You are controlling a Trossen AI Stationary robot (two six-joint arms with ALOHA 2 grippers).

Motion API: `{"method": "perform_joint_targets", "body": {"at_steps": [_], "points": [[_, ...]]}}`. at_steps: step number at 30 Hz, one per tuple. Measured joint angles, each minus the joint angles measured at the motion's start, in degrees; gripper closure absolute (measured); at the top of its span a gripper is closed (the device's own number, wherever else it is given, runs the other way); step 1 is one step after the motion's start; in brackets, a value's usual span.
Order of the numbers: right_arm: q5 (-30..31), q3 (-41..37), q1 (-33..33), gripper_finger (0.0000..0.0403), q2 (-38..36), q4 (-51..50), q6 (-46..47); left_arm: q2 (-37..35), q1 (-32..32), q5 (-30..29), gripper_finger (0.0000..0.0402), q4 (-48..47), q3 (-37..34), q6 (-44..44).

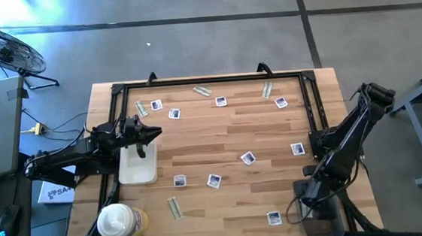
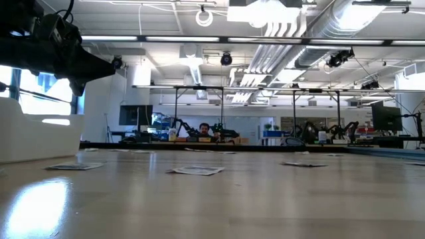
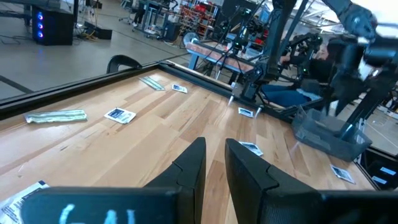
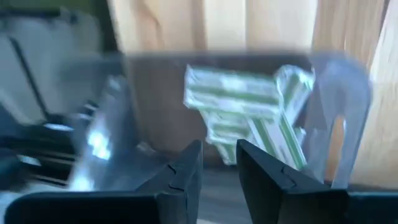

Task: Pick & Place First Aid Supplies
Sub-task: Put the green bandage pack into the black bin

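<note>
Below right gripper [image 4: 217,163], in clear bin [image 4: 336,124] off table's near-right corner: grey-green strips [image 4: 249,112] piled, fingers slightly spread, nothing pinched, likely just dropped; more packets [image 1: 248,158] scattered across table [image 1: 225,200]; left gripper [image 1: 146,131] over white tray [image 1: 138,173], narrowly parted, empty; tub [image 1: 116,221] near-left; nothing blocking

Quick count from the overhead: nine square white packets [image 1: 248,158] scattered on the wooden table [image 1: 197,138], plus four pale green strips [image 1: 174,207]. One white tray [image 1: 139,167] at the left, one round white-lidded tub [image 1: 116,220] near it. Right wrist cam shows maybe three more strips [image 4: 249,118] piled in a bin, too blurry to be sure.
</note>
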Motion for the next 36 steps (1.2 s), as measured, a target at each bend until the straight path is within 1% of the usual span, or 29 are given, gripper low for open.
{"method": "perform_joint_targets", "body": {"at_steps": [2,3,5,7,9,12,15,17,18,19,21,24,26,28,31,34,36], "points": [[1.56,2.54,-2.58,0.0317,-0.89,0.12,-1.86,0.01,0.01,-0.01,0.0341,-0.01,0.00,-0.02],[3.39,3.84,-3.90,0.0321,-1.39,0.15,-3.63,0.00,0.01,-0.01,0.0341,0.00,0.00,-0.01],[9.01,6.20,-6.37,0.0330,-2.23,0.07,-8.66,0.02,0.00,-0.02,0.0341,0.01,-0.01,-0.02],[17.43,8.24,-8.50,0.0337,-2.81,0.33,-15.23,0.02,0.02,0.00,0.0341,-0.01,-0.01,-0.02],[26.76,9.67,-11.03,0.0341,-2.95,0.17,-23.73,0.01,0.01,-0.01,0.0341,0.01,0.01,-0.01],[39.07,10.31,-16.06,0.0343,-2.95,2.17,-36.59,0.01,0.01,-0.01,0.0341,0.00,-0.01,-0.02],[51.28,8.92,-21.36,0.0343,-2.95,6.39,-44.34,0.00,0.00,-0.01,0.0341,0.01,0.00,-0.01],[57.27,7.09,-25.70,0.0343,-2.95,10.02,-47.80,0.00,0.02,0.00,0.0341,0.01,0.01,-0.02],[59.02,5.99,-28.09,0.0343,-2.93,12.27,-48.88,0.01,0.01,-0.01,0.0341,0.01,0.00,-0.02],[59.77,4.89,-30.89,0.0343,-2.93,14.04,-49.50,0.01,0.02,-0.01,0.0341,0.01,-0.01,-0.02],[59.03,2.65,-36.68,0.0343,-2.91,17.14,-49.05,0.00,0.01,0.00,0.0341,0.00,0.01,0.00],[53.28,-1.02,-46.03,0.0341,-2.91,22.67,-45.91,0.02,0.00,-0.02,0.0341,-0.01,0.00,-0.02],[49.69,-3.44,-52.15,0.0330,-2.89,25.80,-42.37,0.00,0.00,0.00,0.0341,0.00,0.00,-0.01],[47.11,-5.52,-57.84,0.0311,-2.74,28.18,-39.17,0.00,0.01,-0.01,0.0341,0.01,-0.01,-0.02],[44.51,-7.58,-65.41,0.0269,-1.53,29.73,-34.91,0.02,0.01,-0.01,0.0341,0.01,0.00,-0.01],[40.64,-7.70,-70.46,0.0222,0.98,30.77,-32.37,0.02,0.01,0.00,0.0341,0.01,0.01,-0.02],[39.92,-7.66,-72.76,0.0196,2.93,32.47,-32.52,0.02,0.02,-0.02,0.0341,0.01,0.01,-0.02]]}}
